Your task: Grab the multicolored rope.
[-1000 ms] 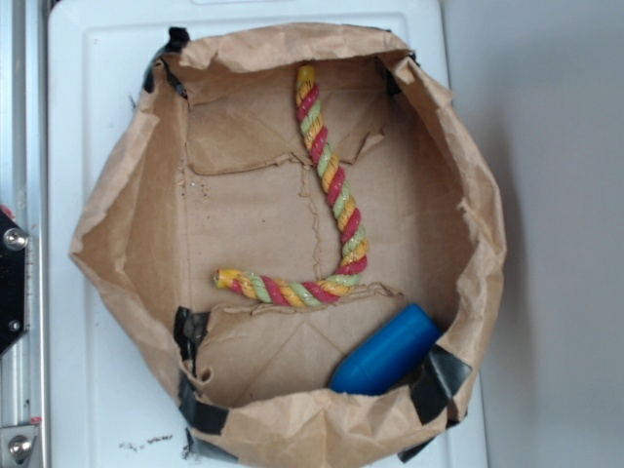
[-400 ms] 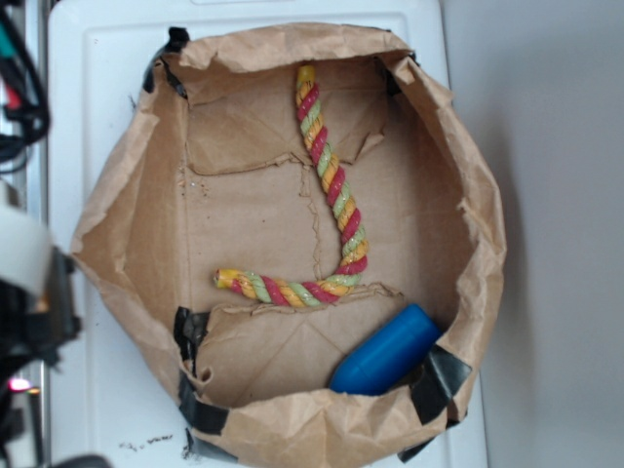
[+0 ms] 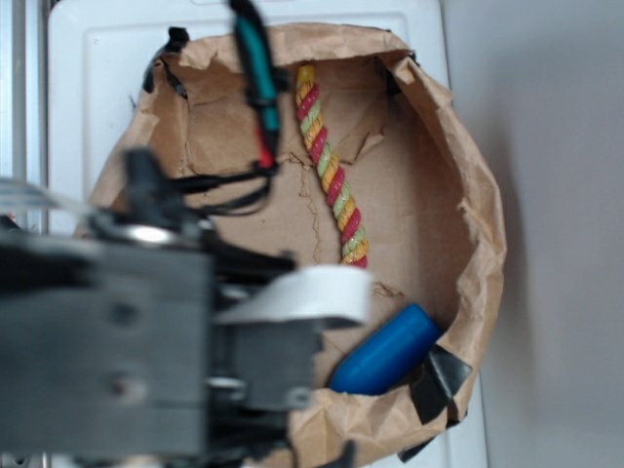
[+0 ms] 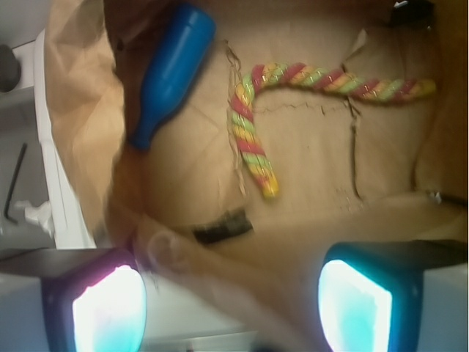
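Observation:
The multicolored rope (image 3: pixel 332 178), twisted red, yellow and pale green, lies on the floor of a brown paper bag (image 3: pixel 480 214). Its lower bend and short leg are hidden under my arm (image 3: pixel 146 331) in the exterior view. In the wrist view the whole rope (image 4: pixel 322 78) shows as an L, lying ahead of the fingers. My gripper (image 4: pixel 233 308) is open and empty. Its two glowing pads (image 4: pixel 110 312) stand wide apart over the bag's near rim (image 4: pixel 242 253), apart from the rope. The fingertips are hidden under the arm in the exterior view.
A smooth blue cylinder (image 3: pixel 386 351) lies in the bag's front right corner, also in the wrist view (image 4: pixel 173 70) at upper left. Black tape (image 3: pixel 441 380) patches the bag. The bag sits on a white table (image 3: pixel 97 88). A black hex key (image 4: pixel 15 183) lies outside.
My arm has swung in from the left edge and now covers the bag's left and front part, hiding the rope's short leg. Rope and cylinder have not moved.

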Available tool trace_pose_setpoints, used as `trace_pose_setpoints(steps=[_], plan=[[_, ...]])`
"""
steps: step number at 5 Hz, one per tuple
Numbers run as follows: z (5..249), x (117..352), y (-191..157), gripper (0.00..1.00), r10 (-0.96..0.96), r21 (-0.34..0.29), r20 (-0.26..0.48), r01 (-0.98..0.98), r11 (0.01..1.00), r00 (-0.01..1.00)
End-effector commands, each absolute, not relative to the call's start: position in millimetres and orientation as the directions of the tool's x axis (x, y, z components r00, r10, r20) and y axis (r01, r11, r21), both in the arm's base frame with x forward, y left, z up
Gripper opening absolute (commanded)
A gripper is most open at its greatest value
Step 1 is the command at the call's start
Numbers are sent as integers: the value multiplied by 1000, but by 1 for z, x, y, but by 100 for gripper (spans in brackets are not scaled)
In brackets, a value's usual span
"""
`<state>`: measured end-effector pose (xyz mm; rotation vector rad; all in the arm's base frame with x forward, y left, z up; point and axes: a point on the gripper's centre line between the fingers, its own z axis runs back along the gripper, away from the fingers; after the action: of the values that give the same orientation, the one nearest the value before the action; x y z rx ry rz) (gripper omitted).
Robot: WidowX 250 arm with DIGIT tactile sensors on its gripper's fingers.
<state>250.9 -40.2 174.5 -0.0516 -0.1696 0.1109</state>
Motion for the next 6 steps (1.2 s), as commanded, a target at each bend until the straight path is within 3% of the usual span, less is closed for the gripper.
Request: trace_pose_setpoints(steps=[1,5,6], plan=[[159,305,-13,100,97,-124,255,-67,990,962],[159,305,-13,100,97,-124,255,-67,990,962],[139,287,-14,100,33,-92,297,-6,996,954]])
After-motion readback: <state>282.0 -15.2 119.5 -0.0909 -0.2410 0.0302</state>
